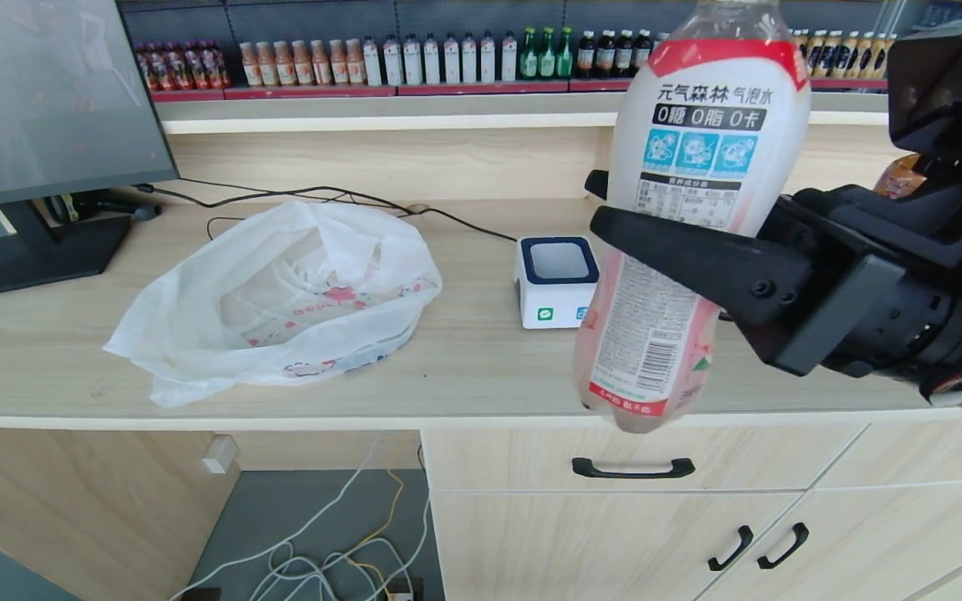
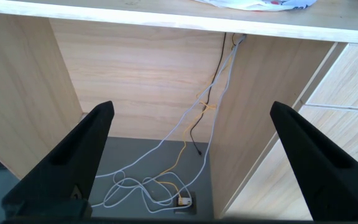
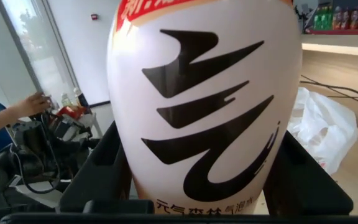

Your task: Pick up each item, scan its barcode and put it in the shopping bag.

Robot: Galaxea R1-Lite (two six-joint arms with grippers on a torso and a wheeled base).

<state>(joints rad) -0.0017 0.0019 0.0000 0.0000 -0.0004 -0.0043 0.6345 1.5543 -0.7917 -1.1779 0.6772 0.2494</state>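
While the right claw (image 1: 594,200) is clenched around the middle of the pale pink plastic drink bottle with the white-and-red label (image 1: 698,150), you've got it hanging close to the head camera, neck at 12 o'clock and base at 6. From there its base overlaps the front edge of the light wooden counter (image 1: 489,367), and its barcode faces that camera.

The white square scanner with the dark top window (image 1: 556,280) sits at 9 o'clock of the bottle, one corner hidden behind it. At 9 o'clock of the scanner lies the thin white plastic shopping bag (image 1: 281,292), mouth open upward, with a strip of bare counter between them. A black monitor (image 1: 38,92) stands at 10 o'clock of the bag, and thin black cables (image 1: 322,196) run at its 12.

Your right wrist view gets the bottle's other face, with big black strokes.

Your left wrist view has the left claw (image 2: 197,162) released and empty, below the countertop, facing an open bay with loose white and yellow cords (image 2: 160,186) on the floor.
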